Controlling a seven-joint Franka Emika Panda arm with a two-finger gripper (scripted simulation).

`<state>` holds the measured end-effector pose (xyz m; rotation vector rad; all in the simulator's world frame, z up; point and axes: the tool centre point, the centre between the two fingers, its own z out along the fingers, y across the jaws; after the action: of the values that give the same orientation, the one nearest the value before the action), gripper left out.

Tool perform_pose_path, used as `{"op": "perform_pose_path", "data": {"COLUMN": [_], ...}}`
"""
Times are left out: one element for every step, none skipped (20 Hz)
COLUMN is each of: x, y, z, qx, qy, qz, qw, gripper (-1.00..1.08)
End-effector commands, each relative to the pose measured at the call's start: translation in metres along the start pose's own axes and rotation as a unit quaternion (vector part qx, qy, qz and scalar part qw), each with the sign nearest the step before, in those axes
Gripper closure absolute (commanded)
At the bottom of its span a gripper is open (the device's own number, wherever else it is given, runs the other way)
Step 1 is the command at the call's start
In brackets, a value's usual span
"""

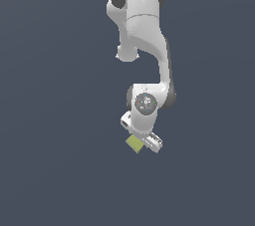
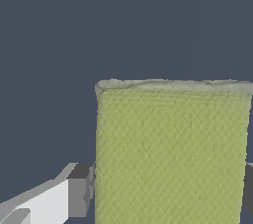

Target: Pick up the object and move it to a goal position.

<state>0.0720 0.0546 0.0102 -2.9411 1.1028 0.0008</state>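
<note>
My gripper straddles the block, one finger at each side edge. Looks clamped on it, though actual contact is hard to confirm. No goal marker visible. Advice: confirm grip first, lift straight, move slowly, keep the block level to avoid slip.

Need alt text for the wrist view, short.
A flat yellow-green block fills much of the frame, sitting between the two fingers of the robot's pincer, with one gray-tipped white finger right at its edge. Everything behind it is plain dark blue-gray background.
</note>
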Motion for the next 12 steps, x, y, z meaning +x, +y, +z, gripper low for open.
{"op": "perform_pose_path", "data": {"x": [0.0007, 0.0007, 0.0007, 0.0007, 0.0007, 0.0007, 0.0007, 0.0007, 0.0003, 0.0003, 0.0004, 0.0005], "y": [0.0004, 0.0004, 0.0004, 0.0004, 0.0004, 0.0004, 0.0004, 0.0004, -0.0002, -0.0001, 0.0003, 0.0008], "z": [0.0004, 0.0004, 0.0004, 0.0004, 0.0004, 0.0004, 0.0004, 0.0004, -0.0002, -0.0004, -0.0010, -0.0021], "qx": [0.000, 0.000, 0.000, 0.000, 0.000, 0.000, 0.000, 0.000, 0.000, 0.000, 0.000, 0.000], "qy": [0.000, 0.000, 0.000, 0.000, 0.000, 0.000, 0.000, 0.000, 0.000, 0.000, 0.000, 0.000], "qz": [0.000, 0.000, 0.000, 0.000, 0.000, 0.000, 0.000, 0.000, 0.000, 0.000, 0.000, 0.000], "qw": [1.0000, 1.0000, 1.0000, 1.0000, 1.0000, 1.0000, 1.0000, 1.0000, 1.0000, 1.0000, 1.0000, 1.0000], "gripper": [1.08, 1.08, 1.08, 1.08, 1.08, 1.08, 1.08, 1.08, 1.08, 1.08, 1.08, 1.08]}}
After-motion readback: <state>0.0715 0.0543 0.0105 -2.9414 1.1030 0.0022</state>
